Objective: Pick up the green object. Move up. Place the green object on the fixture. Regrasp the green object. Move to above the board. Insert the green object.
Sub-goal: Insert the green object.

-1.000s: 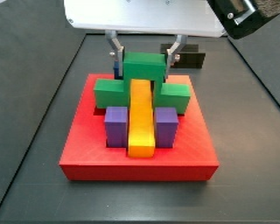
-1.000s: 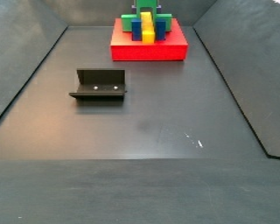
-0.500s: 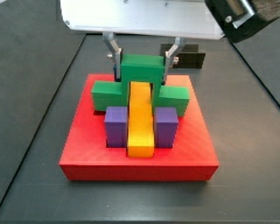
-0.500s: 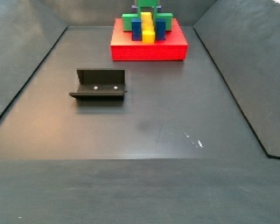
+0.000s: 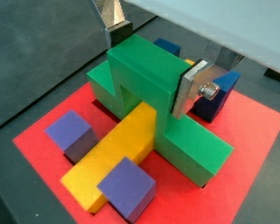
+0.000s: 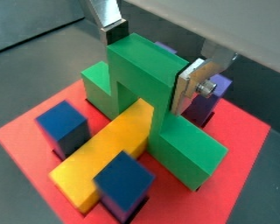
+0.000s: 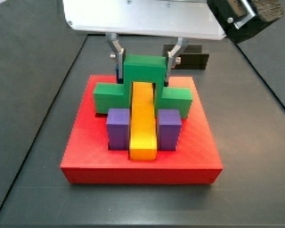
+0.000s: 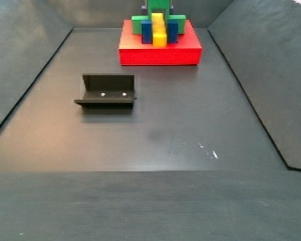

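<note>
1. Dark grey floor carries everything: the board (image 7: 142, 151) sits at one end of it, and the fixture (image 8: 106, 92) stands empty, well apart from the board in a side view

2. Your gripper (image 7: 144, 55) hangs over the middle of the board, and its fingers (image 5: 192, 87) are closed flat against the two side faces of the green object (image 7: 144, 69); both wrist views show the silver plates pressed to it, one on each side

3. You are at the insertion. The green object stands upright with its notch straddling the middle of the yellow bar (image 7: 142, 120), and its two legs come down on either side of that bar; the purple blocks (image 7: 118, 126) flank the bar nearer the front

4. From these views you cannot tell whether the legs are fully bottomed in their slots, so treat seating as unconfirmed

5. Press straight down, slowly, keeping the piece vertical; any tilt will likely jam a leg on a slot edge or ride the notch up on the yellow bar

6. Watch that the legs go down evenly on both sides of the bar

7. Let go only when the piece stops sinking, then spread the fingers just enough to clear its sides and lift straight up, so you don't drag it back out
</note>
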Tool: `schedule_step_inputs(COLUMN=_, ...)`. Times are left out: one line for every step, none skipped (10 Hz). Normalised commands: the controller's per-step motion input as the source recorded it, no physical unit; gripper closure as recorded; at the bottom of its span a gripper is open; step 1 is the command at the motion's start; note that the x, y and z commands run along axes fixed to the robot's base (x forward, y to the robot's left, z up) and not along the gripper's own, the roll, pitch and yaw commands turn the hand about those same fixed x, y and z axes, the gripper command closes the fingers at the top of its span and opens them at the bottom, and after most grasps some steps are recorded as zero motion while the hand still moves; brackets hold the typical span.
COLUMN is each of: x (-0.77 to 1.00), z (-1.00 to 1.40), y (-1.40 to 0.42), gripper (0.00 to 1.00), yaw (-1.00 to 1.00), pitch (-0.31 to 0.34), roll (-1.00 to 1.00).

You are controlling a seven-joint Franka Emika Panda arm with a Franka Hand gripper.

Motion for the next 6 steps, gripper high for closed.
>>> schedule_step_inputs(x=0.00, z=0.07, y=0.23, gripper=1.00, yaw=0.00, pitch=0.000, roll=-0.14)
schedule_step_inputs(x=-0.01, z=0.12, y=0.15, gripper=1.00, yaw=0.00, pitch=0.000, roll=-0.12)
schedule_step_inputs(x=-0.09, z=-0.13, y=0.00, gripper=1.00, yaw=0.00, pitch=0.000, roll=0.00)
schedule_step_inputs(x=0.00, z=-0.22, y=-0.13, gripper=1.00, yaw=0.09, pitch=0.000, roll=0.03)
schedule_step_inputs(x=0.03, z=-0.36, y=-0.19, gripper=1.00, yaw=0.14, pitch=0.000, roll=0.06)
schedule_step_inputs(x=0.04, z=-0.38, y=-0.08, gripper=1.00, yaw=0.07, pitch=0.000, roll=0.04)
